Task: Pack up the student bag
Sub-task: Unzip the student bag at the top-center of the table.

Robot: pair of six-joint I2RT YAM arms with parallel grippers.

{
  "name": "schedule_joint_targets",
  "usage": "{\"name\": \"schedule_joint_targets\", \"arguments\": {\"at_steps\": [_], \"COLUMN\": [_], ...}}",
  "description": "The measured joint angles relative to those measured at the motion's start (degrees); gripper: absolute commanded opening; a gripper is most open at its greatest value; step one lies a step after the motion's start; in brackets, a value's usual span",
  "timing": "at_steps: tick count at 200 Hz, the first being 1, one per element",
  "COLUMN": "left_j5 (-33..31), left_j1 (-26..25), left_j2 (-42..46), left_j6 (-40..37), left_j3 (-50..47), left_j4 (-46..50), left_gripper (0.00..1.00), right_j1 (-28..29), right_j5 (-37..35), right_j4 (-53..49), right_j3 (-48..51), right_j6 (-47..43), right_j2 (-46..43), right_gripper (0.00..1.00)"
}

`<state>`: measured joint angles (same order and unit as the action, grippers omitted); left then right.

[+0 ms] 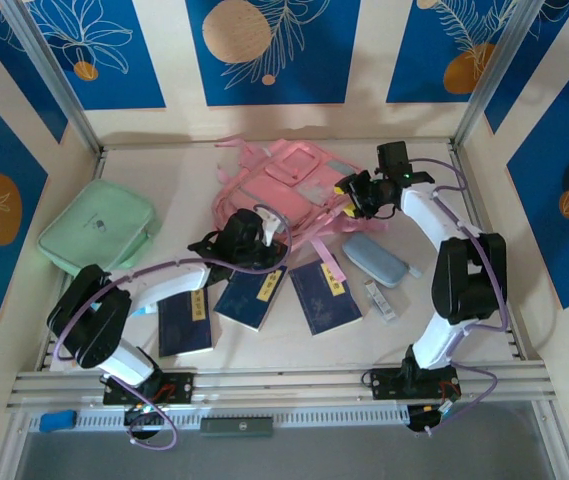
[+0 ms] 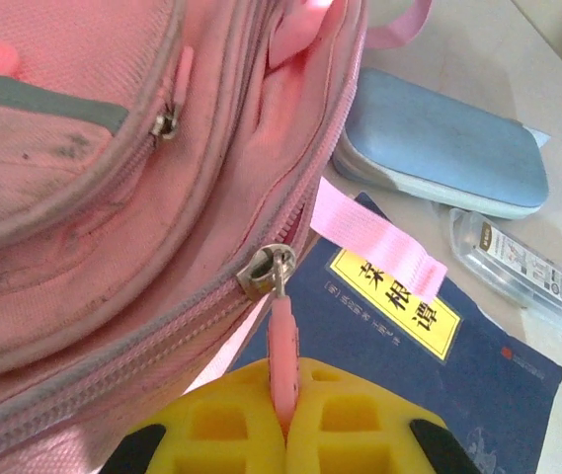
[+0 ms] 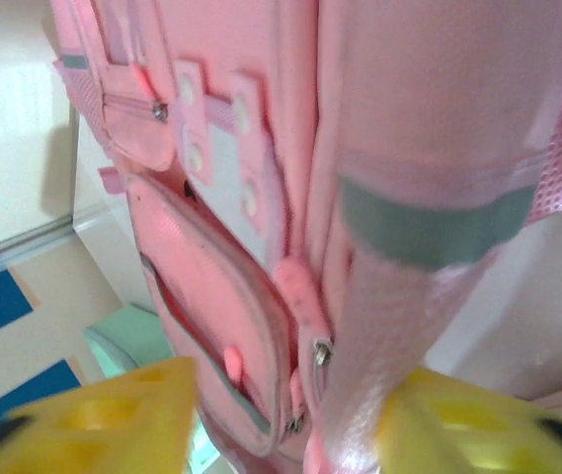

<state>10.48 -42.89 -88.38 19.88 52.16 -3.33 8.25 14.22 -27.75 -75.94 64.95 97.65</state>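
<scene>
From above, the student bag point(image 1: 294, 180) lies on the bench point(image 1: 164, 170), toward the back. The left wrist view shows the left hand point(image 2: 285, 415) pinched tight on its zipper pull point(image 2: 283, 355). In the right wrist view, the right hand point(image 3: 290, 415) is spread wide astride a bag fold.

The pale table point(image 1: 179, 175) has many things lying on it. The pink student bag point(image 1: 289, 180) lies at the back, in the middle. A mint-green zip case point(image 1: 97, 238) lies on the left. Three dark blue books point(image 1: 251, 297) with yellow labels lie in a row near the front. To their right lie a light blue pencil case point(image 1: 375, 259) and a small clear box point(image 1: 381, 300).
</scene>
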Motion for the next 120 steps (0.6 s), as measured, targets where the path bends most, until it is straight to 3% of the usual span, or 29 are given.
{"name": "schedule_joint_targets", "arguments": {"at_steps": [14, 37, 71, 95, 120], "left_j5": [-0.04, -0.22, -0.22, -0.22, -0.22], "left_j1": [0.0, 0.02, 0.0, -0.04, -0.15], "left_j2": [-0.33, -0.33, -0.33, -0.33, -0.33], "left_j6": [0.66, 1.14, 1.11, 1.11, 1.11], "left_j3": [0.09, 0.09, 0.09, 0.15, 0.24], "left_j4": [0.0, 0.52, 1.29, 1.38, 1.64], "left_gripper": [0.0, 0.0, 0.0, 0.0, 0.0], "right_j1": [-0.63, -0.04, 8.37, 13.6, 15.23], "right_j5": [1.33, 4.59, 6.43, 6.69, 4.74], "right_j4": [-0.79, -0.96, 2.16, 5.75, 7.96], "right_j3": [2.32, 7.89, 14.97, 15.23, 12.37], "right_j6": [-1.81, -2.43, 2.27, 6.29, 8.37], "right_j2": [-2.69, -7.58, -10.05, -6.62, -2.03], "right_gripper": [0.78, 0.82, 0.84, 0.78, 0.65]}}
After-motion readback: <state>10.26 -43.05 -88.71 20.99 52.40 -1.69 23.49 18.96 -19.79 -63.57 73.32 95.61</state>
